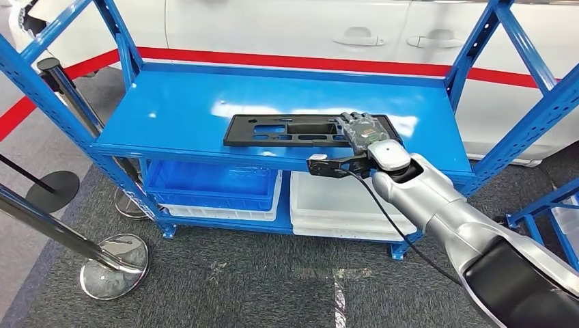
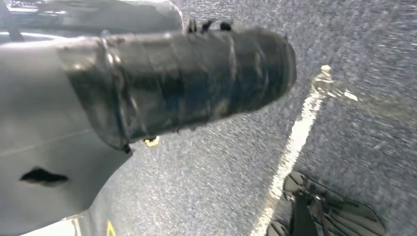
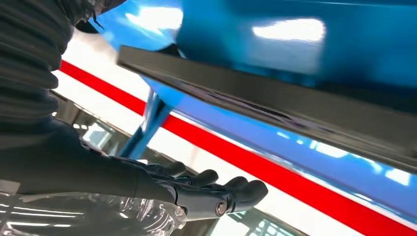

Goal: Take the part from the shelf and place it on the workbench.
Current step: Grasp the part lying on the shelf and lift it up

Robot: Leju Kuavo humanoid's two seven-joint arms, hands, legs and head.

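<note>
Now the right hand (image 1: pixel 360 130) lies over the right end of the black part (image 1: pixel 293 130), a flat plate with cut-outs that rests on the blue shelf (image 1: pixel 177 113), toward its front edge and right of centre. From the right wrist view the fingers (image 3: pixel 231 189) reach forward, held apart from the plate's edge, so I judge nothing is gripped yet. To do this step well, the fingers should hook the plate's right end and pinch it firmly before lifting, keeping it level so the long left end does not drag. The left hand (image 2: pixel 187 83) hangs over the floor; whether it is closed I cannot tell. No writing or label can be read.
</note>
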